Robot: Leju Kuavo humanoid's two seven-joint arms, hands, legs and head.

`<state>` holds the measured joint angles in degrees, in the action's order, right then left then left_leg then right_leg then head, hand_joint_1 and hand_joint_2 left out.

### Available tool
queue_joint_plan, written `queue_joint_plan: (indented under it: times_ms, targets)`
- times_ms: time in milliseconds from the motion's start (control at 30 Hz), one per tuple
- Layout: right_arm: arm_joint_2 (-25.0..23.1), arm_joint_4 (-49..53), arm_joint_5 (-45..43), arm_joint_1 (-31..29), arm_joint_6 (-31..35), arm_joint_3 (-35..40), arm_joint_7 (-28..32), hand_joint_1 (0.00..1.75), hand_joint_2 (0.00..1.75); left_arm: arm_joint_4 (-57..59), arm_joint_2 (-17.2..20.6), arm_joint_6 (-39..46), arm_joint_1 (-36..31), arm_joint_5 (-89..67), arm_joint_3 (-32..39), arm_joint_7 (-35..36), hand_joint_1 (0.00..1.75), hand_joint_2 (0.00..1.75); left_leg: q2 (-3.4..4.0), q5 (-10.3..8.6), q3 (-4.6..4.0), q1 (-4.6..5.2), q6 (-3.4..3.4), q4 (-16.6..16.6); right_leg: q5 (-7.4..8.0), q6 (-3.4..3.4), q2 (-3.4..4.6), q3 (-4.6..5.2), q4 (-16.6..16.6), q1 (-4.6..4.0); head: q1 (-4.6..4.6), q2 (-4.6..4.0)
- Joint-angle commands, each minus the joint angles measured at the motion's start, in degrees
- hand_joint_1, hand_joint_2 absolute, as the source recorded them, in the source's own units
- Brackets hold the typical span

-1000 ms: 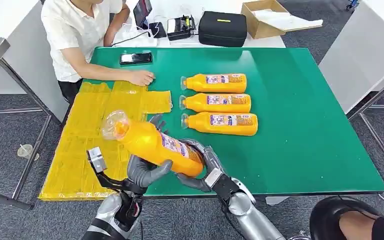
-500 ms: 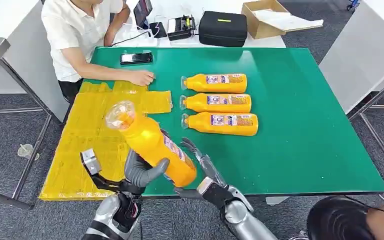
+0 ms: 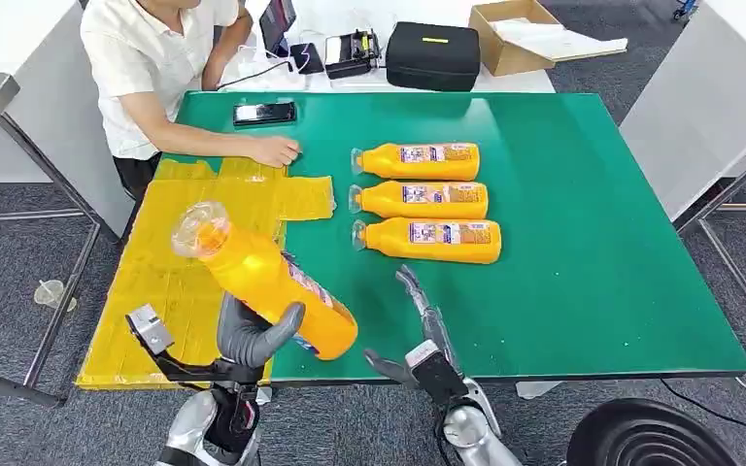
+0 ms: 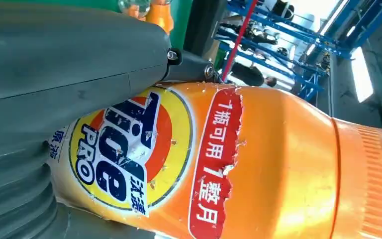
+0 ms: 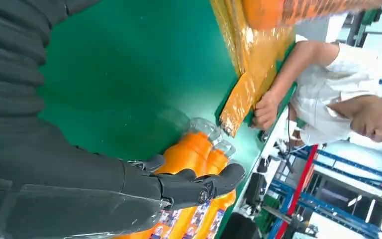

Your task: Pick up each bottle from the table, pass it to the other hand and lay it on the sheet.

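Gripping the orange bottle (image 3: 267, 282) low on its body, tilted over the yellow sheet (image 3: 170, 272): left hand (image 3: 253, 335). Top-heavy, likely to slip or roll once laid. Fingers spread, empty: right hand (image 3: 423, 335). Torn label plain from left wrist; person's hand (image 5: 264, 110) pinning the sheet's edge from right wrist.

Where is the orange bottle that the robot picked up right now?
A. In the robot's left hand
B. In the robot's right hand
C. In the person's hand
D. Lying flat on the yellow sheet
A. The left hand grips the orange bottle tilted up above the table edge, while the right hand is open beside it, holding nothing.
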<state>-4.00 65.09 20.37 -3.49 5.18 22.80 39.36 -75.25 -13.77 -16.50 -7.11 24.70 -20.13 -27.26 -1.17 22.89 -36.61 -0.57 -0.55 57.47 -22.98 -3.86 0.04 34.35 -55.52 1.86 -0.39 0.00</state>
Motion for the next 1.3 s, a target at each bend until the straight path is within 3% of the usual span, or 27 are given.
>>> queue_joint_plan:
  times_ms: [33, 167, 200, 233, 267, 333, 367, 433, 567, 800, 900, 967, 1133, 1300]
  targets:
    - [-1.5, 1.3, 3.4, 0.8, 8.5, -4.4, 0.2, 0.00, 1.75, -1.5, 2.1, 5.6, 0.0, -6.0, 0.4, -1.4, 1.75, 1.75, 0.12, 0.07, 0.16, -0.02, 0.01, 0.0, -0.04, 0.16, 0.05, -0.15, 0.0, -0.05, 0.00, 0.00]
    - [-3.3, 6.7, 1.4, 2.3, 17.6, -11.2, 0.6, 0.00, 1.75, -2.9, 4.9, 17.9, 0.1, -19.7, -0.2, -0.7, 1.75, 1.75, 0.10, 0.07, 0.13, 0.01, 0.02, 0.0, -0.06, 0.15, 0.04, -0.09, 0.0, -0.02, 0.00, 0.00]
    - [-2.4, 9.9, 0.5, 2.9, 20.6, -10.9, 0.6, 0.00, 1.75, -2.5, 6.0, 22.1, -0.7, -24.8, -1.0, -0.3, 1.75, 1.75, 0.26, 0.30, 0.46, -0.07, 0.04, 0.1, -0.24, 0.37, 0.10, -0.42, -0.1, -0.14, 0.00, 0.00]
    - [-1.4, 10.4, 0.5, 2.9, 22.9, -9.9, 0.6, 0.00, 1.75, -2.3, 6.7, 24.2, -1.1, -27.3, -1.4, -0.3, 1.75, 1.75, 0.11, 0.08, 0.15, 0.01, 0.02, 0.0, -0.08, 0.18, 0.04, -0.11, 0.0, -0.03, 0.00, 0.00]
    - [0.5, 12.3, 2.1, 2.8, 30.2, -7.6, 0.6, 0.00, 1.75, -1.8, 8.0, 27.9, -2.4, -33.0, -2.3, 0.5, 1.75, 1.75, 0.16, 0.18, 0.30, -0.03, 0.03, 0.0, -0.15, 0.27, 0.05, -0.27, 0.0, -0.08, 0.00, 0.00]
    - [1.9, 14.9, -0.7, 2.9, 34.0, -5.6, 0.6, 0.00, 1.75, -0.8, 9.9, 34.1, -4.4, -45.3, -3.8, 4.5, 1.75, 1.75, 0.05, 0.07, 0.15, -0.01, 0.01, 0.0, -0.07, 0.17, -0.03, -0.14, 0.0, -0.05, 0.00, 0.00]
    - [1.0, 17.1, 1.1, 3.6, 34.8, -7.7, 0.6, 0.00, 1.75, 0.4, 10.8, 35.6, -5.5, -52.0, -4.2, 7.9, 1.75, 1.75, 0.17, 0.28, 0.47, -0.09, 0.03, 0.1, -0.24, 0.38, 0.01, -0.47, 0.0, -0.17, 0.00, 0.00]
    - [-0.2, 19.9, 3.3, 4.3, 34.8, -10.6, 0.6, 0.00, 1.75, 3.7, 12.2, 36.8, -7.8, -60.7, -4.6, 12.1, 1.75, 1.75, -0.01, 0.03, 0.10, -0.01, 0.02, 0.0, -0.06, 0.17, -0.08, -0.06, 0.0, -0.04, 0.00, 0.00]
    - [-0.8, 22.2, 3.2, 3.9, 34.8, -13.1, 0.6, 0.00, 1.75, 13.1, 14.0, 34.8, -13.3, -72.1, -4.6, 18.5, 1.75, 1.75, 0.00, 0.03, 0.19, -0.02, 0.03, 0.0, -0.07, 0.21, -0.10, -0.12, 0.0, -0.06, 0.00, 0.00]
    - [1.8, 18.5, -5.7, 1.4, 34.6, -10.1, 0.6, 0.00, 1.75, 36.6, 16.3, 34.8, -26.4, -79.7, -1.3, 18.3, 1.75, 1.75, 0.04, -0.06, 0.21, -0.03, 0.01, 0.0, 0.01, 0.17, -0.11, -0.12, 0.0, -0.06, 0.02, 0.00]
    - [2.5, 16.7, -6.2, 1.6, 34.7, -8.2, 0.6, 0.00, 1.75, 38.3, 17.7, 35.2, -27.7, -80.7, 0.3, 18.5, 1.75, 1.75, 0.21, -0.04, 0.17, -0.06, 0.01, 0.0, 0.06, 0.16, 0.09, -0.08, 0.0, -0.08, 0.00, 0.00]
    - [2.9, 16.5, -7.9, 1.6, 33.9, -8.3, 0.6, 0.00, 1.75, 41.7, 19.5, 31.1, -29.5, -84.8, -2.1, 20.4, 1.75, 1.75, 0.24, 0.01, 0.25, -0.10, 0.01, 0.0, 0.03, 0.21, 0.07, -0.17, 0.0, -0.13, 0.00, 0.00]
    - [3.1, 15.1, -9.1, 1.4, 33.0, -7.4, 0.6, 0.00, 1.75, 50.8, 20.2, 31.2, -32.1, -90.7, -4.7, 20.5, 1.75, 1.75, 0.29, 0.06, 0.34, -0.09, 0.00, 0.0, -0.04, 0.25, 0.06, -0.27, 0.0, -0.13, 0.00, 0.00]
    - [3.0, 15.3, -9.0, 1.6, 33.4, -7.1, 0.6, 0.00, 1.75, 51.4, 20.9, 32.1, -31.7, -90.5, -4.4, 19.6, 1.75, 1.75, 0.36, 0.06, 0.28, -0.09, 0.00, 0.0, -0.01, 0.22, 0.15, -0.20, 0.0, -0.12, 0.00, 0.00]
